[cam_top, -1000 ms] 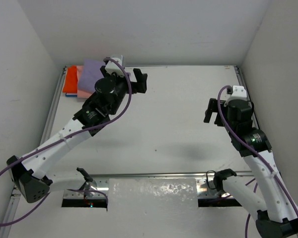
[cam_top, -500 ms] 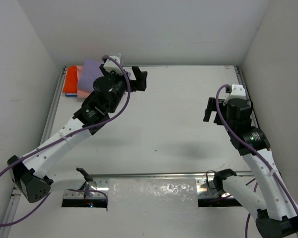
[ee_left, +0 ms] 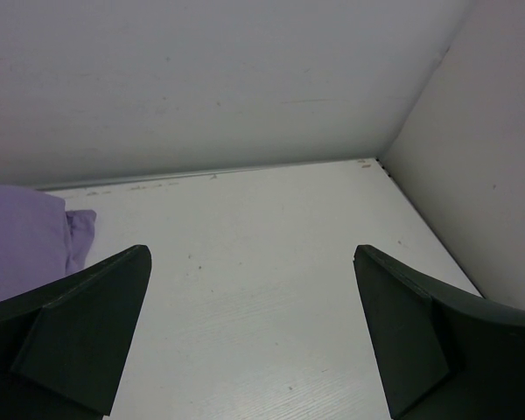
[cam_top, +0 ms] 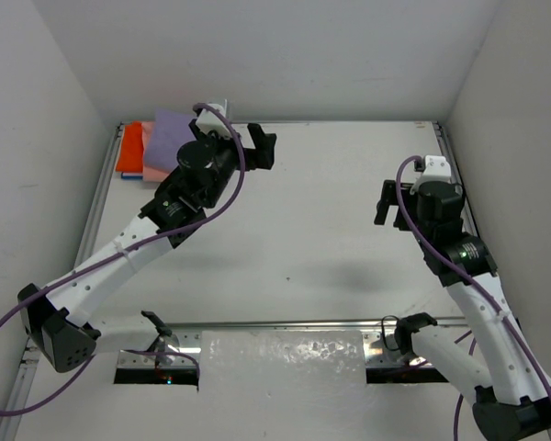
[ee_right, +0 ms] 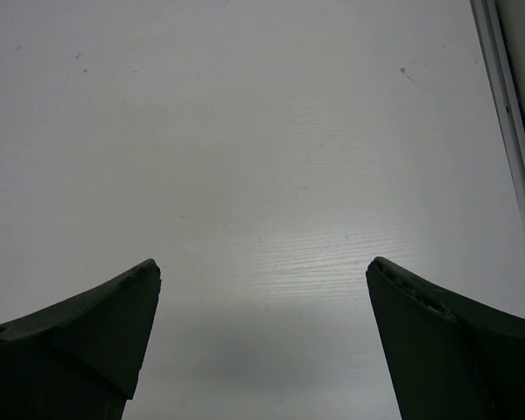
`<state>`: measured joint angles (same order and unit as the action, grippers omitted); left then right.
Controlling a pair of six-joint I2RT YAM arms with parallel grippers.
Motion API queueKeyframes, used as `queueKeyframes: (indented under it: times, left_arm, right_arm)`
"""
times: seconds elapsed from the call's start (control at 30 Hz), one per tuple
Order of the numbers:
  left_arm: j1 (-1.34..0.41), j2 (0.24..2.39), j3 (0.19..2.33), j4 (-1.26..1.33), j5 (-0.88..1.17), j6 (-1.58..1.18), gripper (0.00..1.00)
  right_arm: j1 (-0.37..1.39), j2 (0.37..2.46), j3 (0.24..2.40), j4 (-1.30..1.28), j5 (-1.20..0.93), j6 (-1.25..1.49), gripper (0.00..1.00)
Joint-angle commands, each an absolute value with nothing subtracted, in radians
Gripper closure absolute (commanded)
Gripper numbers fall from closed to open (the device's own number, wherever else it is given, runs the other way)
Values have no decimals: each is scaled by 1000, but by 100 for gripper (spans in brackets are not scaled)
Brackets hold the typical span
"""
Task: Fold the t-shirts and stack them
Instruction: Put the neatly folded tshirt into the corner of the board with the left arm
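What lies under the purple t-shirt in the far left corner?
The salmon-pink t-shirt, and the orange-red t-shirt peeks out left of it. The left arm hides their right parts.

Four t-shirts [cam_top: 156, 147] were counted: one purple t-shirt [ee_left: 17, 236], one pink t-shirt [cam_top: 152, 167], one orange t-shirt [cam_top: 129, 147] and one blue t-shirt.

Two arms were counted: one left arm [cam_top: 119, 255] and one right arm [cam_top: 485, 299].

Each arm carried one tool, giving two tools: one left tool [ee_left: 252, 254] and one right tool [ee_right: 262, 262].

Each tool had two fingers [ee_left: 79, 324], giving four fingers in total.

One worktop [cam_top: 331, 211] was counted.

Three white walls were counted: one left wall [cam_top: 37, 138], one back wall [cam_top: 275, 55] and one right wall [cam_top: 523, 110].
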<state>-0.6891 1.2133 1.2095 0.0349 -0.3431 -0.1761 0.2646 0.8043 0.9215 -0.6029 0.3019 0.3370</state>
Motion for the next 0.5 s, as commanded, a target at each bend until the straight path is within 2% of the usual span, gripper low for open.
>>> queueKeyframes:
  times: [0.0,0.47]
  left_arm:
    - [-678,1213,1239,95,-331,-193,0]
    - [-678,1226,1255,94,-330,-202,0]
  right_arm:
    - [268,810,910,-551,287,321,1]
    - [268,821,891,-518,268,321,1]
